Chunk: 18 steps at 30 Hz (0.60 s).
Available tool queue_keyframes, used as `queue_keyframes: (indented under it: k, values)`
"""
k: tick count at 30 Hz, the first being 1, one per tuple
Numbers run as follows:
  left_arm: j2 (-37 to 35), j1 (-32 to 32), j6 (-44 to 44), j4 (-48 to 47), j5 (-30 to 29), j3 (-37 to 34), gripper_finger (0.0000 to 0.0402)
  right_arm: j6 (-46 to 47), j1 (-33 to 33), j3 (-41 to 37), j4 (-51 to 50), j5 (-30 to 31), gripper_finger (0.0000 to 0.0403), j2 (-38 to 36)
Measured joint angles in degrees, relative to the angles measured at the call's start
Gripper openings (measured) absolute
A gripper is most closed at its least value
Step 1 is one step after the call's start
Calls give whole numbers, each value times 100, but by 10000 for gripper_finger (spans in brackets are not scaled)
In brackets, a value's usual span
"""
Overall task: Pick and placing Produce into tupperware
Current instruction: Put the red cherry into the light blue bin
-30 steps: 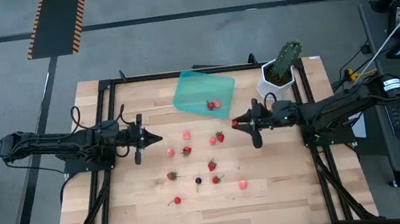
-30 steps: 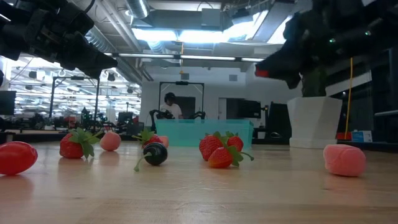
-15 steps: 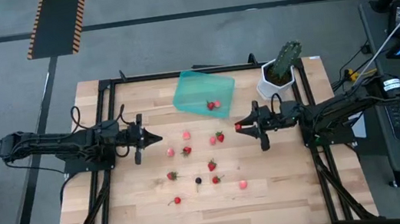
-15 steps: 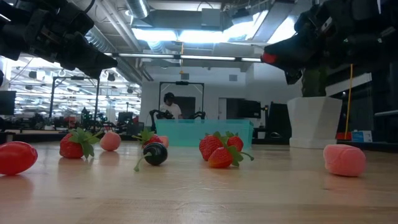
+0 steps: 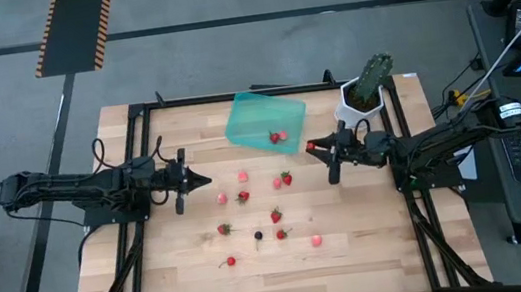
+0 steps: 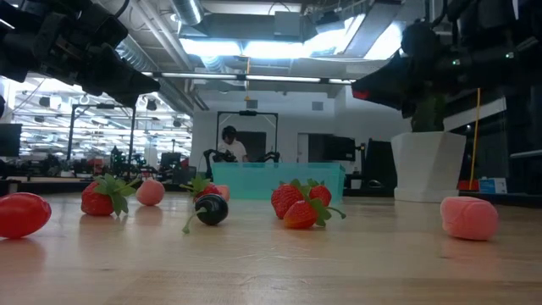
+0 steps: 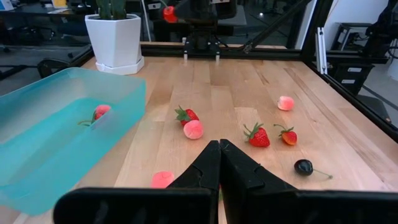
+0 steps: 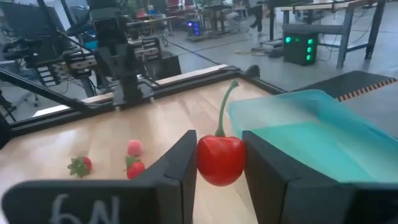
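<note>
My right gripper [image 5: 309, 147] hovers above the table just right of the teal tupperware [image 5: 265, 120], shut on a red cherry [image 8: 221, 158] with a green stem. The tupperware rests flat near the far edge and has two red pieces [image 5: 277, 137] inside. Several strawberries and pink pieces [image 5: 245, 196] plus one dark berry [image 5: 258, 235] lie scattered on the wood in mid-table. My left gripper [image 5: 207, 181] is shut and holds nothing, hanging over the table's left half; its tips [image 7: 219, 144] point at the berries. My right gripper pinches the cherry's round red body [image 8: 211, 163] between its two fingers [image 8: 180, 168], one on each side. The fingers come level from the table's right. The cherry is lifted clear of the table and its stem [image 8: 225, 106] sticks up free.
A white pot [image 5: 356, 108] with a green cactus-like plant stands at the far right corner, close behind my right arm. A black metal frame [image 5: 140, 111] runs along the table's edges. Bare wood shows along the near edge [image 5: 278, 275].
My right gripper, still shut on the cherry, has moved toward the far edge and nearer the tupperware, turning at the wrist on the way. The left arm and the berries on the table have kept still.
</note>
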Motion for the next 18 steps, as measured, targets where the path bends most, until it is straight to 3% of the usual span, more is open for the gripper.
queue_keyframes:
  k: [6, 13, 18]
  values:
    - [0, 0, -1, 0, 0, 0, 0, 76, -18, 4, -98, -8, 109, 0]
    - [0, 0, -1, 0, -2, 0, 0, 122, -442, 827, -1832, -345, 109, 83]
    - [0, 0, -1, -4, -2, 0, 0, 14, -930, 1333, -2406, -834, 109, 306]
